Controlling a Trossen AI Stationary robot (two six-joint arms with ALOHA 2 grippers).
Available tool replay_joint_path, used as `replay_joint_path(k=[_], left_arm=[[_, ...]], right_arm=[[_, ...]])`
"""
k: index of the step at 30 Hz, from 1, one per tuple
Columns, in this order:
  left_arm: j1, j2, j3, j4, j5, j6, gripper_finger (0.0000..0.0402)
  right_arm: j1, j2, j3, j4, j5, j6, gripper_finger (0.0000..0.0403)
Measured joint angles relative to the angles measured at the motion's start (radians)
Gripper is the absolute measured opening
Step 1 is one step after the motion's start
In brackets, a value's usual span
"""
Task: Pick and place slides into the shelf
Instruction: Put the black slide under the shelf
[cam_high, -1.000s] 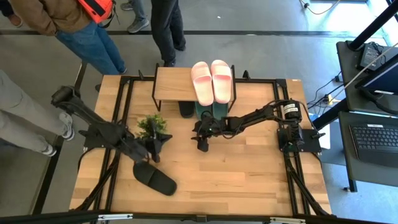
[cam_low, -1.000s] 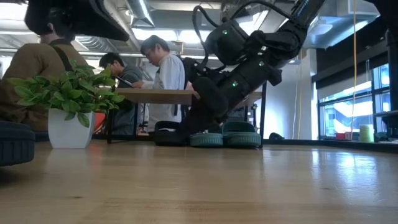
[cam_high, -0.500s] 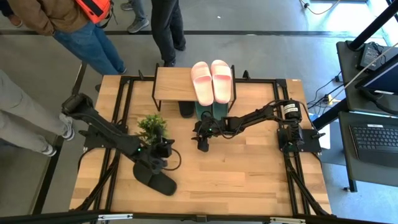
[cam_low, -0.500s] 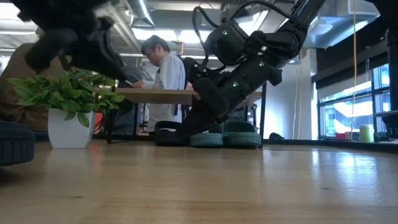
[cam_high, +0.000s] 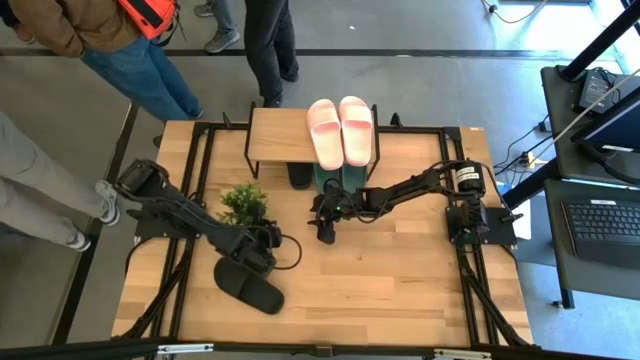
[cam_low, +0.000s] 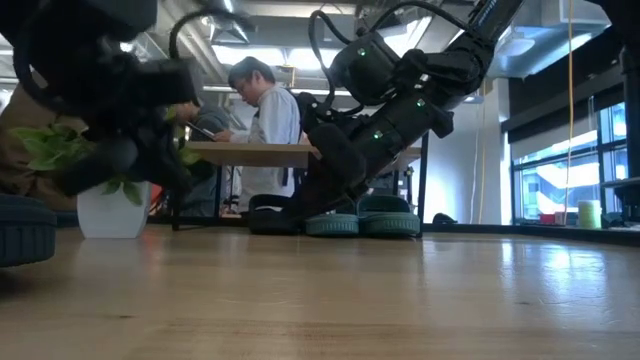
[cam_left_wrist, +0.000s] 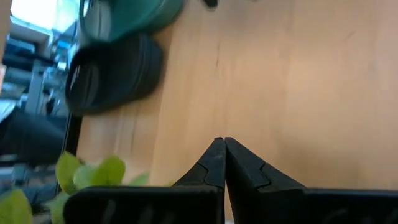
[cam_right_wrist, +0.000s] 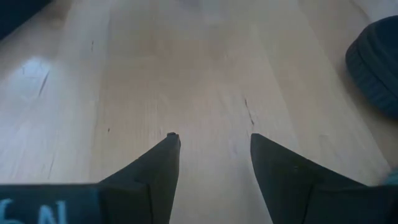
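Observation:
One black slide (cam_high: 250, 286) lies on its sole on the table near the near edge; in the low view it sits at the left edge (cam_low: 20, 230). My left gripper (cam_high: 268, 244) (cam_left_wrist: 221, 144) hangs shut just beyond that slide's far end, beside the plant, touching nothing. The shelf (cam_high: 280, 135) stands at the far edge with the pink pair (cam_high: 340, 130) on its top board. Beneath it on the table are the green pair (cam_low: 362, 220) and the other black slide (cam_low: 268, 219) (cam_left_wrist: 115, 74). My right gripper (cam_high: 325, 230) (cam_right_wrist: 213, 138) is open over bare table in front of the shelf.
A potted plant (cam_high: 245, 203) in a white pot (cam_low: 112, 208) stands left of centre, close to my left arm. Black frame rails (cam_high: 465, 270) run along the table's sides. Several people stand beyond the far and left edges. Bare wood (cam_high: 400, 280) lies to the near right.
My left arm has come down. Its gripper has stayed just past the lying black slide. In the low view it now hangs in front of the plant. No slide has moved.

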Motion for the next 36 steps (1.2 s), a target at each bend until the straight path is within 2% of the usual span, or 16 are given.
replay_joint_path(k=[10, 19, 25, 36], left_arm=[[0.043, 0.024, 0.0, -0.158, 0.007, -0.184, 0.0], [0.059, 0.024, 0.0, -0.289, 0.099, -0.263, 0.0], [0.056, 0.023, 0.0, -0.321, 0.116, -0.284, 0.0], [-0.018, 0.017, 0.0, -0.322, 0.116, -0.271, 0.0]], right_arm=[[0.0, 0.0, 0.0, 0.002, 0.0, 0.0, 0.0197], [0.0, 0.0, 0.0, 0.002, 0.0, -0.001, 0.0197], [0.0, 0.0, 0.0, 0.002, 0.0, 0.0, 0.0197], [0.002, 0.0, 0.0, 0.002, 0.0, -0.002, 0.0197]])
